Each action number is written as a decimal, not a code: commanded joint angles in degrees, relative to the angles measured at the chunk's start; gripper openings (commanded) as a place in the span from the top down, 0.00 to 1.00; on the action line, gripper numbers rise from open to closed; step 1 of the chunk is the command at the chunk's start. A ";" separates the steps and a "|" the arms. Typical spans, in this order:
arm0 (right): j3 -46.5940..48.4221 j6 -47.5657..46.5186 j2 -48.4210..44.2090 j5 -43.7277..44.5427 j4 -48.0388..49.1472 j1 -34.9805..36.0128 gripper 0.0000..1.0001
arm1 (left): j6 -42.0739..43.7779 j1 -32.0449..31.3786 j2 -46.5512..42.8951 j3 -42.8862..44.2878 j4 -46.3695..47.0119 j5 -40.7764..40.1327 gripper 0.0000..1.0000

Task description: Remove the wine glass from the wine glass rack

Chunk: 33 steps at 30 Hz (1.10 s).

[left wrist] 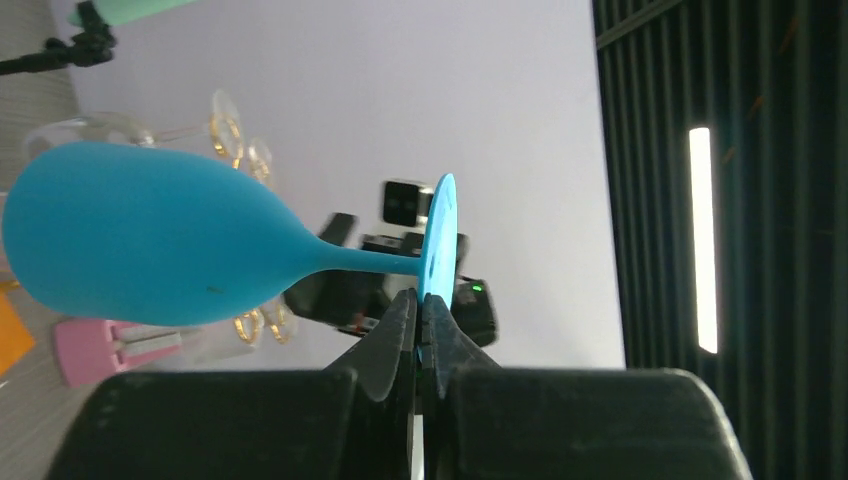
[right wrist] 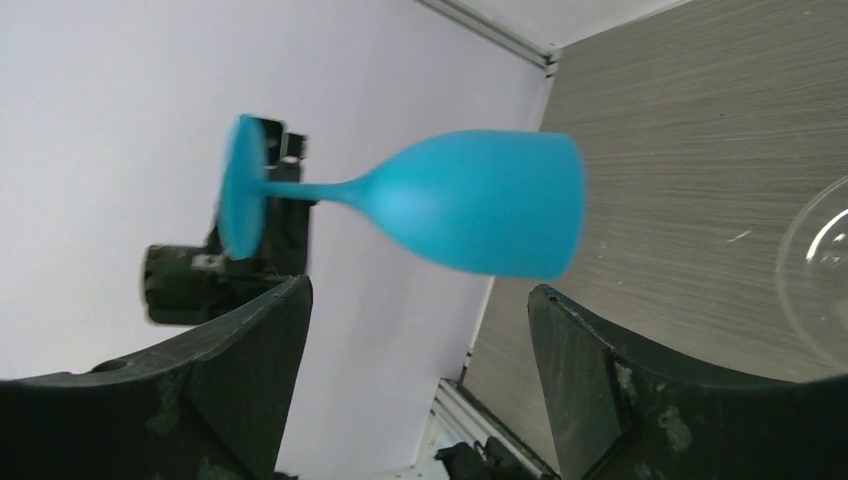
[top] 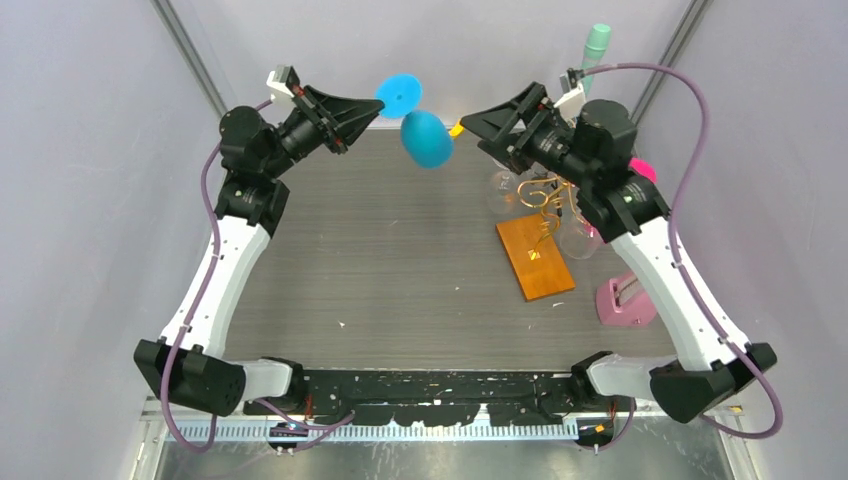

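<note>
The left gripper (top: 378, 108) is clenched on the foot of the blue wine glass (top: 428, 138), held sideways in the air over the table's (top: 380, 260) far edge; the right gripper (top: 465, 125) gapes just beside the bowl, holding nothing; the wine glass rack (top: 540, 215) stands near the right edge, clear glasses (top: 503, 190) on it, partly hidden by the right arm (top: 660, 270).

Both arms raised, grippers facing each other; left gripper (top: 378, 108) pinched tight on wine glass (top: 426, 138) foot; right gripper (top: 468, 120) jaws spread wide, gripping nothing.

Blue wine glass (top: 426, 138), held by left tool (top: 377, 108)
</note>
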 commanded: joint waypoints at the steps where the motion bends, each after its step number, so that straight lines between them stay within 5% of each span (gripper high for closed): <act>1: -0.93 -0.54 1.90 6.50 7.41 1.62 0.12 | -10.45 1.92 -2.64 2.11 10.58 0.57 1.00; 7: -3.54 0.46 3.04 8.66 14.99 2.33 0.08 | -15.93 3.33 -5.06 -0.04 12.22 -0.67 1.00; 17: -13.82 14.43 2.74 -2.49 43.51 4.26 0.09 | -27.19 3.81 -7.19 -6.31 22.12 -3.57 1.00; 25: -19.46 28.63 2.46 -7.86 69.50 6.81 0.36 | -29.69 3.81 -10.09 -9.94 22.86 -5.34 1.00; 33: -20.08 27.74 1.60 -8.77 71.77 8.23 0.66 | -30.21 3.81 -12.92 -13.21 21.94 -6.93 1.00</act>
